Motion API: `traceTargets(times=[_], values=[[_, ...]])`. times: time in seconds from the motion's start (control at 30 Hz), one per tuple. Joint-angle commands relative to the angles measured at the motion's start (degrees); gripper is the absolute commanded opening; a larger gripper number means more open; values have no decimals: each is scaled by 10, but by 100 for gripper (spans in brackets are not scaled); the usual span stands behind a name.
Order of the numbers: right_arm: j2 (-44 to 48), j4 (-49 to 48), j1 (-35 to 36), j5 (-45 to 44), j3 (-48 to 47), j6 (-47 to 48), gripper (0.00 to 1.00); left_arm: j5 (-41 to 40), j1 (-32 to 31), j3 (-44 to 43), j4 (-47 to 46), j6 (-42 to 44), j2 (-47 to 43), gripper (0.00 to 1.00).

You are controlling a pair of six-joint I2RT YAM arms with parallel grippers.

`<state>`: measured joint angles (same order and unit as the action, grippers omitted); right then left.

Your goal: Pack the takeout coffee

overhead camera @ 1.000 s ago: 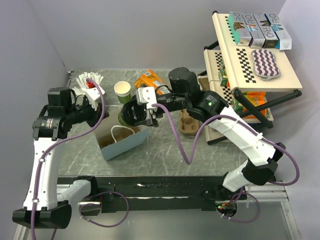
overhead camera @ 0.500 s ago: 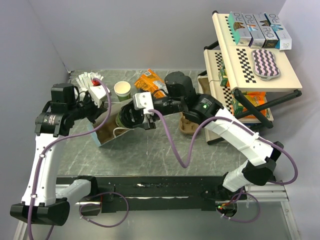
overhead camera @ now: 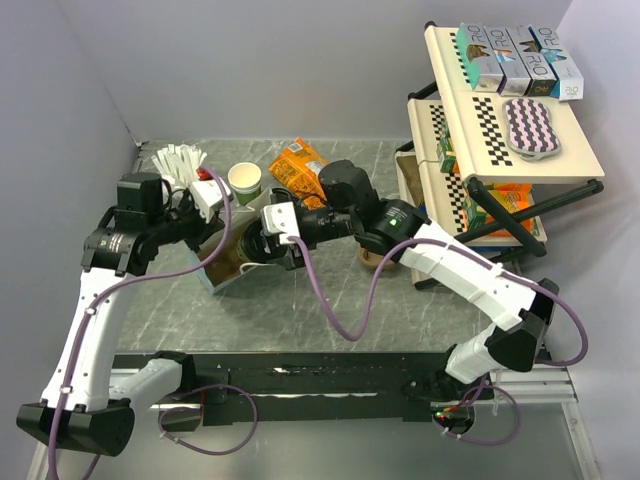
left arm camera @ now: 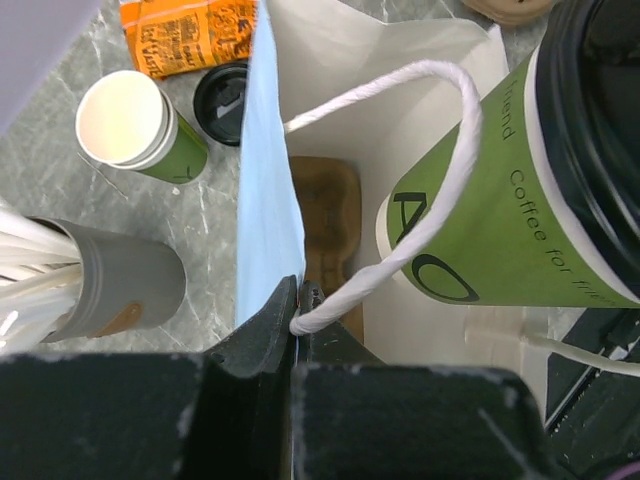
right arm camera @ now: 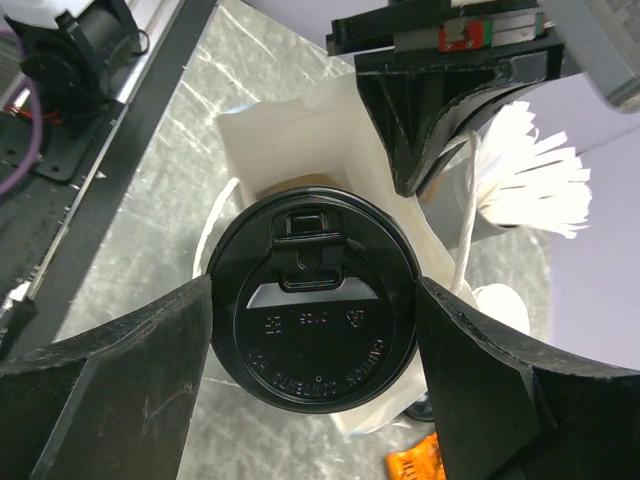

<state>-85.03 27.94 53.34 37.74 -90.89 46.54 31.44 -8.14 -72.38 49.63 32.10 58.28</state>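
Observation:
The takeout coffee (overhead camera: 256, 245), green-banded with a black lid (right arm camera: 313, 310), lies tilted at the mouth of the paper bag (left arm camera: 268, 180). Its base sits inside the bag's white interior, and its green side (left arm camera: 510, 230) fills the left wrist view. My right gripper (right arm camera: 313, 320) is shut on the lid, one finger on each side. My left gripper (left arm camera: 298, 295) is shut on the bag's rim where the white rope handle (left arm camera: 455, 170) starts, holding the mouth up. A brown cardboard piece (left arm camera: 325, 215) lies at the bag's bottom.
A lidless white-and-green cup (left arm camera: 130, 125), a loose black lid (left arm camera: 225, 100), a grey cup of white sticks (left arm camera: 110, 280) and an orange packet (overhead camera: 297, 165) stand behind the bag. A brown cup carrier (overhead camera: 375, 255) and a checkered shelf rack (overhead camera: 500, 130) are on the right.
My left gripper has held the bag's rim nearly still, keeping its mouth toward the cup. My right gripper has lowered the coffee into that mouth.

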Motion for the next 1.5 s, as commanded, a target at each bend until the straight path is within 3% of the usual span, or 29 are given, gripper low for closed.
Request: traceTargets(times=[0.0, 0.33, 0.53, 0.83, 1.03, 1.47], values=[[39, -37, 11, -3, 20, 49, 0, 10, -2, -5, -20, -17, -21, 1], [64, -75, 25, -18, 72, 130, 0, 5, -4, 15, -86, -27, -47, 1], [59, -97, 26, -35, 97, 131, 0, 30, -16, 0, -82, 19, -29, 1], [40, -153, 29, -64, 100, 106, 0, -41, -43, 8, -126, 86, -26, 1], [21, -165, 31, -74, 98, 114, 0, -36, -43, 5, -126, 118, -12, 1], [48, -125, 40, -73, 140, 118, 0, 3, -53, 48, -150, -30, -59, 1]])
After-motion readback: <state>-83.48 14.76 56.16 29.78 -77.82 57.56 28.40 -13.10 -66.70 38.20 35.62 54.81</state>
